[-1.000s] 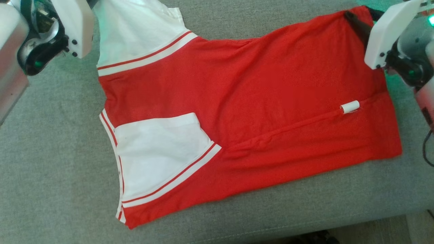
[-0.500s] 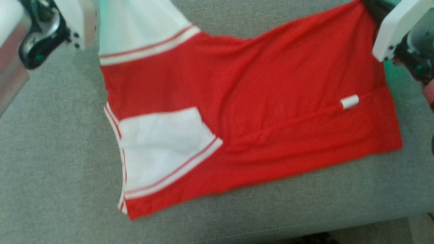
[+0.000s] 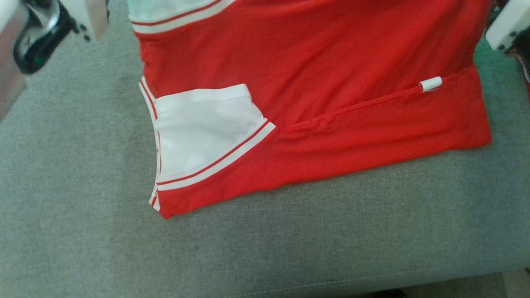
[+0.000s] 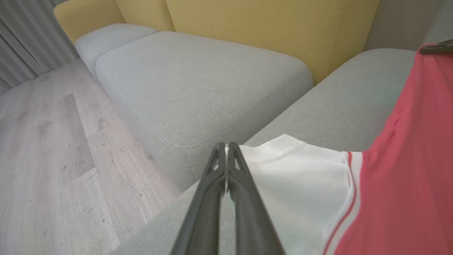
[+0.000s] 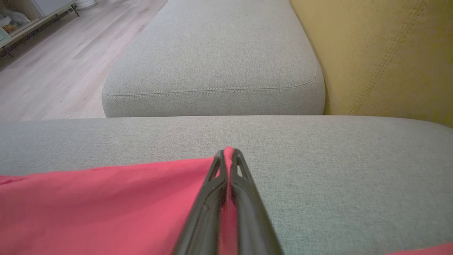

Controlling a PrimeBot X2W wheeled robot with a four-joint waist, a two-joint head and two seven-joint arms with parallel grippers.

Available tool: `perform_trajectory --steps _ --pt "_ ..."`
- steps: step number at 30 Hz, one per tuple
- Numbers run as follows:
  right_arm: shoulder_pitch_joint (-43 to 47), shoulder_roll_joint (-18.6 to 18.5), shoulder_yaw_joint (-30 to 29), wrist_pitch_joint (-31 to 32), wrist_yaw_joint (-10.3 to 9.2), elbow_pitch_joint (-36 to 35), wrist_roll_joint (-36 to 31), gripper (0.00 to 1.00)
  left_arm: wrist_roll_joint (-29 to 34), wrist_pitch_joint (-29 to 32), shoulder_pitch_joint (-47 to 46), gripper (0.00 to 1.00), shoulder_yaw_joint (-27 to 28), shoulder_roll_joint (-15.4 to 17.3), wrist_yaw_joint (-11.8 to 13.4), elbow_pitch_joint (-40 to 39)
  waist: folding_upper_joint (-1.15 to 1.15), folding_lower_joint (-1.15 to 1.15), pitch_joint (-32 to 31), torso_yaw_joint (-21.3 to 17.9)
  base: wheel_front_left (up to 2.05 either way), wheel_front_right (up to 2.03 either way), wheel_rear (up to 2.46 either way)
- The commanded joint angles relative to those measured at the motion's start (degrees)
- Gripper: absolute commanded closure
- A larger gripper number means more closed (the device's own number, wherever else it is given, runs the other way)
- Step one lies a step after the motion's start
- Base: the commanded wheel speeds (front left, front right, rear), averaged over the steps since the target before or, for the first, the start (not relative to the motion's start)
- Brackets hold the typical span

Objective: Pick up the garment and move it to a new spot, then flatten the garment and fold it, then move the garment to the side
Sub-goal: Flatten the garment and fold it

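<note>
head view: red garment (image 3: pixel 331 62) runs from the middle up past 12 o'clock on the grey seat cushion (image 3: pixel 290 248). far edge looks lifted, near edge lies on the fabric toward 6. near sleeve (image 3: pixel 203 128), white, sits at 9 o'clock of the body. small white tag (image 3: pixel 430 84) at 3, on a crease where the near strip is doubled over.

left wrist view: left gripper (image 4: pixel 226 146) is pinched right down w/ just the edge of the far sleeve (image 4: pixel 300 184) between the tips. right wrist view: right gripper (image 5: pixel 229 151) is clamped tight too, w/ a sliver of red hem between the fingers (image 5: pixel 242 198), at the corner.

what worries me: both grips are on v thin bits of cloth right at the edge. if i pull apart too hard to flatten it, one corner prob slips out & that side flops. also the near half would drag on the cushion, so the doubled strip could roll up instead of opening. and if the arms don't rise evenly it'll skew, imo.
</note>
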Motion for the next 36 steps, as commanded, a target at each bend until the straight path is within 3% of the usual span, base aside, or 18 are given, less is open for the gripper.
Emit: perform_trajectory --steps 1,6,10,25,31,36 --pt "2.69 -1.72 0.01 -1.23 0.21 -1.46 0.77 1.0 -0.62 -0.45 -0.67 1.0 2.18 3.0 0.1 -1.48 0.0 0.0 -0.45 0.32 0.0 0.0 0.0" --pt "7.44 -3.33 0.47 -3.44 0.21 -2.41 1.47 1.0 -1.93 -0.66 4.87 1.0 1.71 6.15 0.36 -6.37 0.0 0.0 -2.1 1.09 0.0 0.0 0.0" --pt "11.04 -4.47 0.31 -5.01 0.21 -2.87 1.82 1.0 -2.68 -0.97 9.38 1.0 1.55 9.13 2.6 -12.59 0.0 0.0 -3.43 1.87 0.0 0.0 0.0" --pt "22.37 -8.8 -1.55 -11.65 0.21 -7.0 -0.44 1.0 -5.65 -0.89 25.79 1.0 1.09 20.72 16.69 -40.62 0.0 0.0 -6.59 3.7 0.0 0.0 0.0" --pt "26.82 -9.05 -3.49 -12.8 0.21 -8.14 -1.41 1.0 -6.2 -2.25 31.92 1.0 0.93 21.65 20.81 -46.41 0.0 0.0 -6.91 4.34 0.0 0.0 0.0" --pt "30.13 -8.57 -5.65 -12.92 0.21 -9.01 -2.0 1.0 -6.67 -4.17 36.96 1.0 0.82 19.91 22.26 -46.4 0.0 0.0 -6.94 4.64 0.0 0.0 0.0"
